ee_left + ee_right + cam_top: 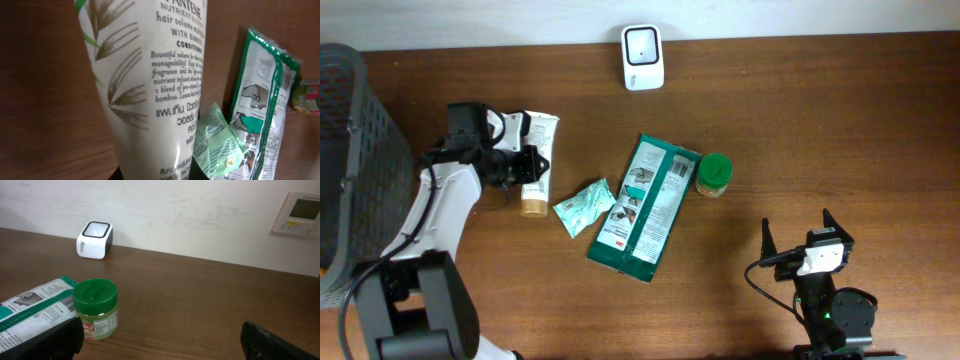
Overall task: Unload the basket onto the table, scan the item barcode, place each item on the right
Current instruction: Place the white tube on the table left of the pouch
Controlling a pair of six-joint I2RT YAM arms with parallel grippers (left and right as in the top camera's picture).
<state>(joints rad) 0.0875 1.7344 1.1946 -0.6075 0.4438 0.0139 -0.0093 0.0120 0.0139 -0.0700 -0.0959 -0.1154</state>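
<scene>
A white Pantene conditioner tube point(537, 143) with a gold cap is near the table's left side. My left gripper point(520, 164) is shut on its middle. In the left wrist view the tube point(150, 85) fills the middle of the frame, and dark fingers point(127, 175) press both of its sides at the bottom edge. The tube is off the wood. The white barcode scanner point(642, 57) stands at the table's back edge, also seen as a scanner point(94, 240) in the right wrist view. My right gripper point(798, 243) stands open and empty near the front right.
A long green-and-white packet point(645, 205) lies mid-table, with a small pale green sachet point(585, 207) on its left and a green-lidded jar point(713, 174) on its right. A grey mesh basket point(345, 150) stands at the left edge.
</scene>
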